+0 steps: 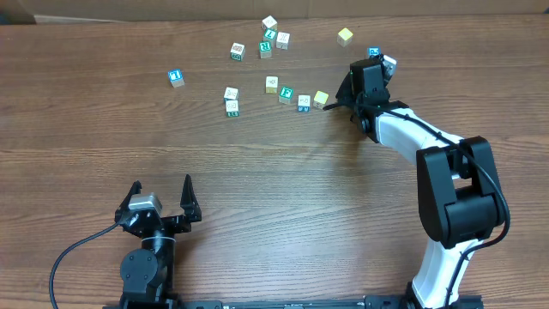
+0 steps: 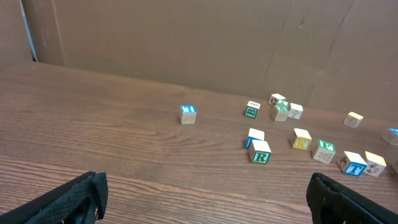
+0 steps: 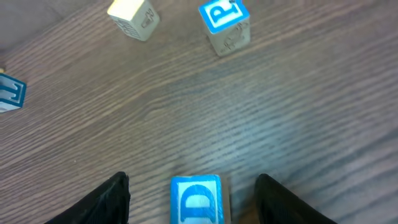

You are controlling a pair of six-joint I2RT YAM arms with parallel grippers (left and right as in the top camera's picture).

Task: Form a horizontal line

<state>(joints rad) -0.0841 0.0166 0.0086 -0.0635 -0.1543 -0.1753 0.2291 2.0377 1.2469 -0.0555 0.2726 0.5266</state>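
Observation:
No straight touching row shows. A loose, gapped row runs from a cream cube [image 1: 271, 84] through a teal-green cube [image 1: 286, 94] and a blue-marked cube [image 1: 304, 102] to a yellowish cube [image 1: 321, 99]. It also shows in the left wrist view, with the teal-green cube [image 2: 324, 151] second in it. My right gripper [image 1: 367, 79] [image 3: 191, 186] is open at the row's right end. Its fingers straddle a blue cube marked D [image 3: 196, 202] on the table, with gaps on both sides. My left gripper [image 1: 161, 193] [image 2: 205, 193] is open and empty near the front.
Loose cubes lie at the back: a cluster [image 1: 269, 39], a blue one [image 1: 177, 77], a pair one behind the other, a yellowish one [image 1: 345, 35] and a blue one [image 1: 374, 53]. Ahead of my right fingers lie a cream cube [image 3: 132, 17] and a blue P cube [image 3: 225, 25].

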